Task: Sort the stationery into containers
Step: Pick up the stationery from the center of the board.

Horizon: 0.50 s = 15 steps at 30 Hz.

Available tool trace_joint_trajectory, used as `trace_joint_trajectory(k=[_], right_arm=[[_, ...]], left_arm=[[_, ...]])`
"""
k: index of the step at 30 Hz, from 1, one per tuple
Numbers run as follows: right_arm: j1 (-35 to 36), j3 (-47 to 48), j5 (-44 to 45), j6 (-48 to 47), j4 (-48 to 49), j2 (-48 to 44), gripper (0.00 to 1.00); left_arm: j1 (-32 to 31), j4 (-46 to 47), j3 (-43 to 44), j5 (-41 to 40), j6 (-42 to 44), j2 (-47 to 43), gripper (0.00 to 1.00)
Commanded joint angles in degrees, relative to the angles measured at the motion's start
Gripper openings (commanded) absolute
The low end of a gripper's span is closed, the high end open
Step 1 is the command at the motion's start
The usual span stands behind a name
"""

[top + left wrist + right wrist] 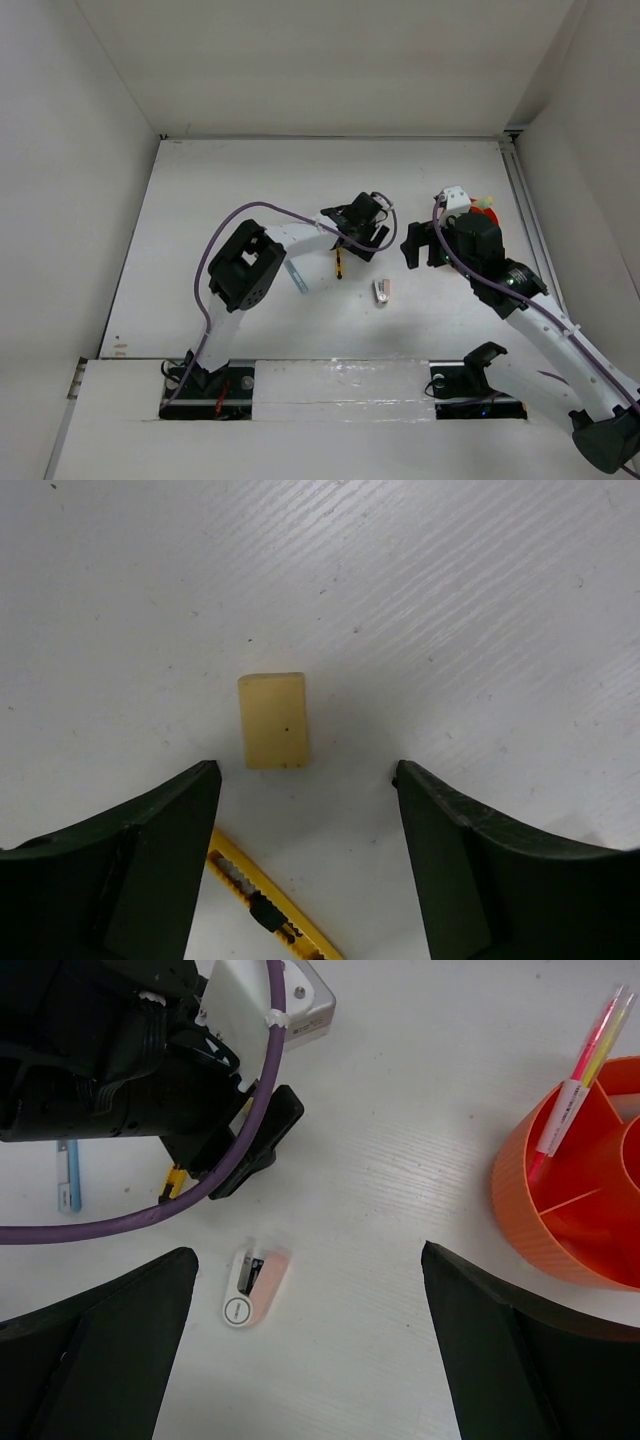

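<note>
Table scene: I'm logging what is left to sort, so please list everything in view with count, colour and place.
eraser: one, tan, on the table just ahead of the left tool.
yellow-black item: one, slim, on the table under the left tool.
blue item: one, pale blue, flat on the table left of the yellow-black item.
grey-pink piece: one, on the table near the middle.
tub: one, orange, divided, right side of the table.
markers: two, pink and yellow, leaning in the tub.
table: one, white.
left tool: black, open, empty.
right tool: black, open, empty.
</note>
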Motion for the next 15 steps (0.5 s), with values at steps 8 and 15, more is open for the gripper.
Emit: trace_joint_trajectory(k=[8, 15], right_arm=[[-0.3, 0.3, -0.9, -0.4, 2.3, -0.6, 1.0], [-0.3, 0.3, -1.5, -0.4, 2.3, -1.2, 1.0]], left_arm=[[0.0, -1.4, 4.2, -3.1, 1.4, 3.6, 0.5], [0.0, -2.6, 4.2, -4.3, 0.8, 4.2, 0.27]])
